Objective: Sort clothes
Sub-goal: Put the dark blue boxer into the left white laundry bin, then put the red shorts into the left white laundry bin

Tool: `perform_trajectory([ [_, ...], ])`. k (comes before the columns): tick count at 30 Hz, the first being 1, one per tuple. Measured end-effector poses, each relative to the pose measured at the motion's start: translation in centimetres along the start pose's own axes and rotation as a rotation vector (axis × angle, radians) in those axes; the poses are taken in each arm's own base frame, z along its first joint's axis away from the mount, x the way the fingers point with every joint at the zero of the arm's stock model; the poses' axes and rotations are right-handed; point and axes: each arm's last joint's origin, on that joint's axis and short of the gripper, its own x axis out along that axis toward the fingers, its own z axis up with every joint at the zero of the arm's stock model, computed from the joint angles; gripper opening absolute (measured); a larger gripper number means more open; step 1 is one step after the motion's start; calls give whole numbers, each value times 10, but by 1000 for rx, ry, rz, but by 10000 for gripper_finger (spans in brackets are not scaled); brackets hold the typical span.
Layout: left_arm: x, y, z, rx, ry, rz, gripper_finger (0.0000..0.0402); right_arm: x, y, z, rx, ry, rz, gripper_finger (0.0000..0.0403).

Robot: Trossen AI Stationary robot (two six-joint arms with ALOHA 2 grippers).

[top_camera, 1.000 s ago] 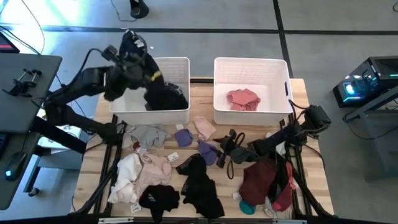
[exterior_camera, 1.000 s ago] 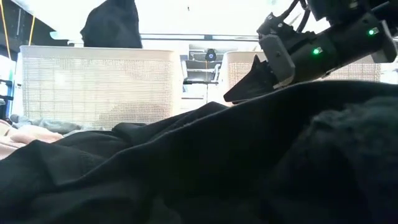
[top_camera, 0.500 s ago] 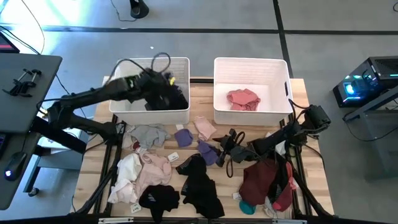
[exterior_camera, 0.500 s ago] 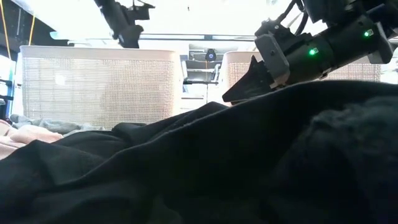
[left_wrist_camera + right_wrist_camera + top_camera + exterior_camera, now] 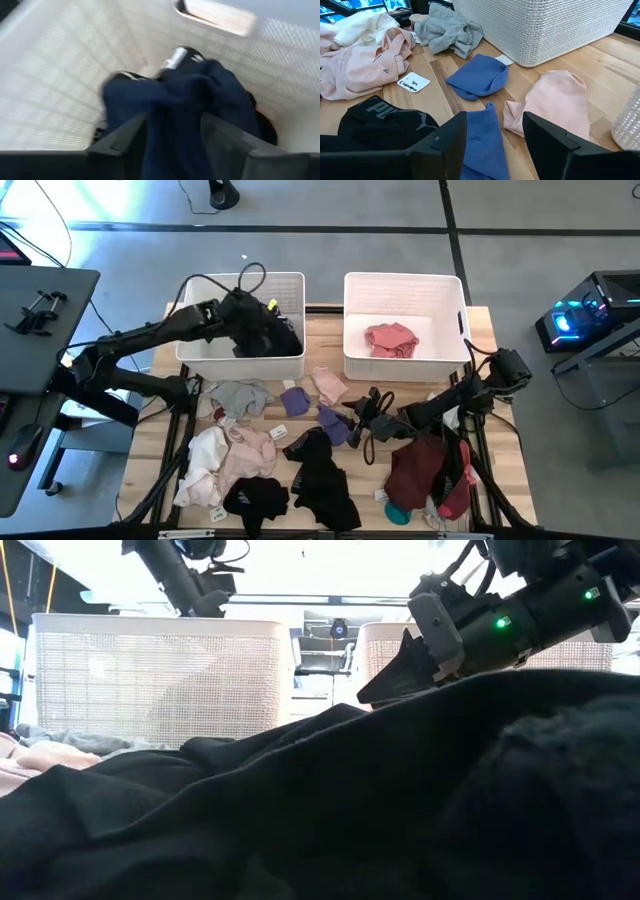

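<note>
High view: the left gripper [image 5: 243, 315] reaches into the left white bin [image 5: 292, 283], above a dark navy garment [image 5: 268, 335] lying in it. The right white bin [image 5: 404, 284] holds a pink garment [image 5: 390, 339]. The right gripper [image 5: 362, 420] hovers low over the table [image 5: 325, 345], among scattered clothes [image 5: 250, 460].

Low view: a black garment [image 5: 330, 810] fills the foreground; the right gripper [image 5: 385, 690] sits just above it.

Left wrist view: the fingers [image 5: 125, 137] stand apart, the navy garment [image 5: 185, 107] lying between them.

Right wrist view: the fingers [image 5: 442, 137] are spread wide and empty over a blue sock [image 5: 485, 137], beside a pale pink piece [image 5: 552, 100]
</note>
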Motion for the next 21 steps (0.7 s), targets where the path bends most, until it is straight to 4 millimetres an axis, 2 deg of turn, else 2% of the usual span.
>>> perform_trajectory([
  [3, -20, 7, 11, -19, -59, 53, 199, 0, 0, 0, 0, 0, 0, 181],
  [7, -53, 11, 23, -28, -175, 53, 202, 0, 0, 0, 0, 0, 0, 181],
  [10, -80, 6, 25, -6, -290, -9, 195, 0, 0, 0, 0, 0, 0, 181],
  [13, -97, -7, 21, 30, -404, -123, 184, 0, 0, 0, 0, 0, 0, 181],
  [17, -103, -35, 5, 89, -516, -279, 166, 0, 0, 0, 1, 0, -1, 181],
  [21, -95, -68, -13, 143, -602, -401, 150, 0, 0, 0, 0, 0, -1, 181],
])
